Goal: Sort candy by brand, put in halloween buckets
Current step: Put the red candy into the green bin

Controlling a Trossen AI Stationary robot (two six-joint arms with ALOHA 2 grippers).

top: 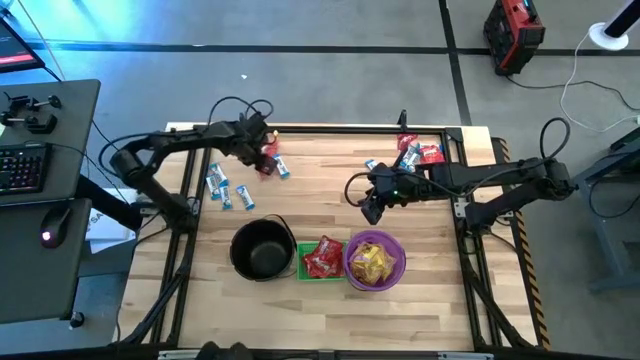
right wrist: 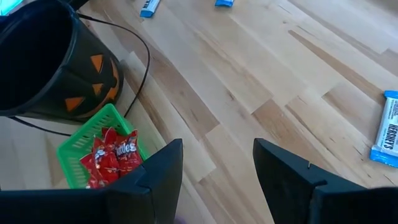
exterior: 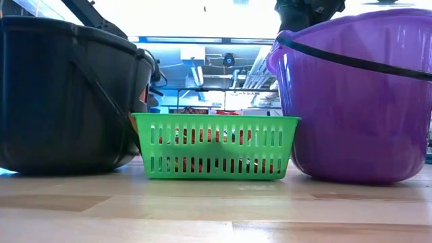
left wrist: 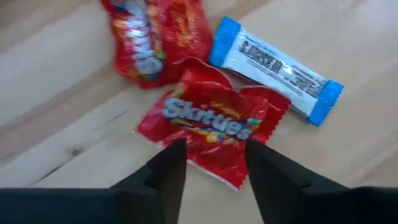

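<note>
My left gripper (top: 266,152) is open at the table's far left, over a red Skittles packet (left wrist: 211,124). Its two fingertips stand over the packet's near edge. A second red packet (left wrist: 152,37) and a blue-and-white bar (left wrist: 273,65) lie flat right beside it. My right gripper (top: 372,207) is open and empty above bare wood, just beyond the purple bucket (top: 375,262). The purple bucket holds yellow candies. The black pail (top: 262,250) and the green basket (top: 320,258), which holds red packets, stand in a row with it near the front edge. My left gripper comes at the Skittles packet's near edge (left wrist: 214,158) from above with its fingers apart. I cannot tell whether the fingertips (left wrist: 174,155) touch the wrapper. The packet lies flat on the wood.
Several blue-and-white bars (top: 222,186) lie at the left. A mixed pile of red and blue-and-white candies (top: 415,153) lies at the far right. One bar (right wrist: 387,137) lies near my right gripper. Bare wood lies between the arms. The low view shows the pail (exterior: 67,94), the basket (exterior: 214,145) and the bucket (exterior: 358,94) close up.
</note>
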